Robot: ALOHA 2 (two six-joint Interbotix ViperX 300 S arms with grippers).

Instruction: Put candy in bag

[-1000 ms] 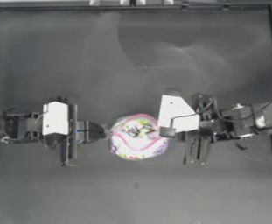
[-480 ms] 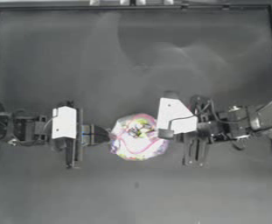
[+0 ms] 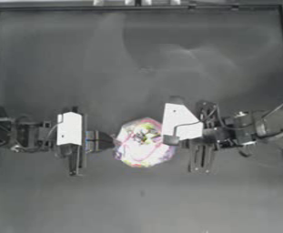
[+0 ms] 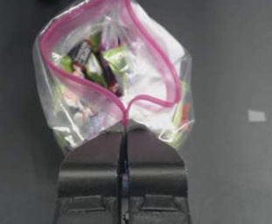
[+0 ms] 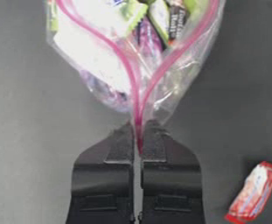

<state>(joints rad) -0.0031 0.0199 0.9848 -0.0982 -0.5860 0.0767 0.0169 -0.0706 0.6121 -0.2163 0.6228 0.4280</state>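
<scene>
Both grippers were on the bag [image 3: 142, 143], one at each end of its pink strip. Left gripper [image 4: 125, 127] had its jaws clamped on the strip; mouth gaped open just beyond them. Right gripper [image 5: 137, 131] pinched the opposite end, jaws closed on it. Candy [image 5: 253, 192] lay on the table [image 3: 137, 59], beside the right jaws, outside the bag.

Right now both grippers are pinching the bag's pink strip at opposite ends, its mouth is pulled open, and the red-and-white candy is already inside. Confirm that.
Not quite. The candy is not inside: the right wrist view shows it lying on the table outside the bag. The rest stands: the left gripper and the right gripper each pinch an end of the pink strip, and the mouth is open.
</scene>
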